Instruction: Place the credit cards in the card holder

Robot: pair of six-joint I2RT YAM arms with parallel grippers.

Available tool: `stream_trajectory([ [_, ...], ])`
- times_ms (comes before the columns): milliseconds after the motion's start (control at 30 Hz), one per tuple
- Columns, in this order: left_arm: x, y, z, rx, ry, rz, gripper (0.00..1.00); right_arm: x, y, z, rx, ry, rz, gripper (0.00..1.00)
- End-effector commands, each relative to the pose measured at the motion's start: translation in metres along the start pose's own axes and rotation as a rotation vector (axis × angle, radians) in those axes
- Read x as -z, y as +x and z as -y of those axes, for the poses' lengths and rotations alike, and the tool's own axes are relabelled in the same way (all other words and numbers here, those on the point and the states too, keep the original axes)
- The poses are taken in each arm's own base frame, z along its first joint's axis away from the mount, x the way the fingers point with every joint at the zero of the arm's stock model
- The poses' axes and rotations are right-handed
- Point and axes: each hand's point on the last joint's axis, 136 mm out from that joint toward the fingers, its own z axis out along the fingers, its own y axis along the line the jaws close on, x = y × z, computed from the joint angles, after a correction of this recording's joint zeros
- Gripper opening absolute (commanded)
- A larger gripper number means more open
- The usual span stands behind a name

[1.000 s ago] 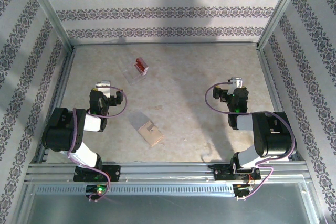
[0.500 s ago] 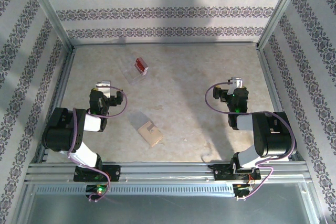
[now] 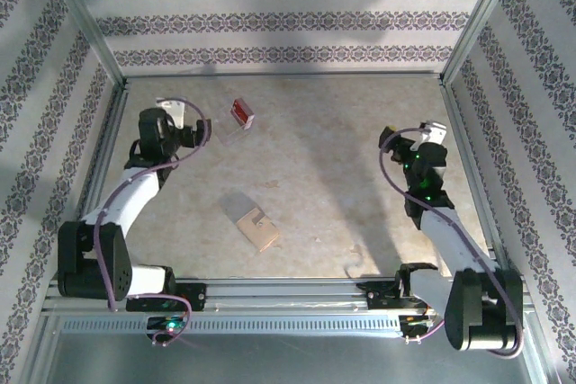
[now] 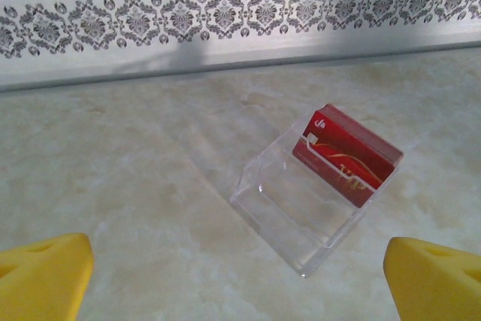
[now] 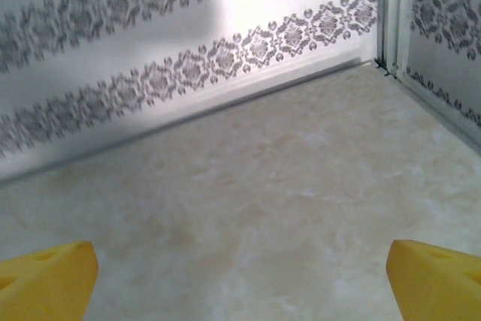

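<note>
Both arms (image 3: 135,188) have reached farther, left jaws and right jaws spread empty. 1 clear stand (image 4: 301,216) far-left holds the credit cards (image 4: 346,157); 1 card holder (image 3: 259,229) lies near-centre.

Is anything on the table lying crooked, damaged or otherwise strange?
Nothing looks damaged or spilled. The card holder lies skewed on the table, its clear sleeves sticking out at the far end. The credit cards stand tilted in a clear stand, also turned diagonally.
</note>
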Motion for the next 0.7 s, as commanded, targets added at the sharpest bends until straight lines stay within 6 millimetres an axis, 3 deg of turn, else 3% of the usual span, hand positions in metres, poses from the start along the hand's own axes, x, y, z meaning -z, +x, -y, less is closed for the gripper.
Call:
stream_trajectory([
  [0,0.038,0.045,0.007,0.114,-0.003,-0.275,0.99,0.004,0.021,-0.003,-0.247,0.027,-0.172,0.98],
  [133,0.052,0.046,0.015,0.061,0.080,-0.263,0.99,0.000,0.032,-0.040,-0.236,0.046,-0.274,0.98],
  [267,0.051,0.053,0.003,0.006,0.022,-0.298,0.99,-0.004,0.049,-0.092,-0.198,0.036,-0.297,0.98],
  [467,0.045,0.070,0.002,0.001,0.017,-0.315,0.99,-0.010,0.097,-0.175,-0.187,0.001,-0.374,0.96],
  [667,0.039,0.074,-0.008,0.004,-0.031,-0.304,0.99,-0.020,0.145,-0.240,-0.282,-0.017,-0.462,0.88],
])
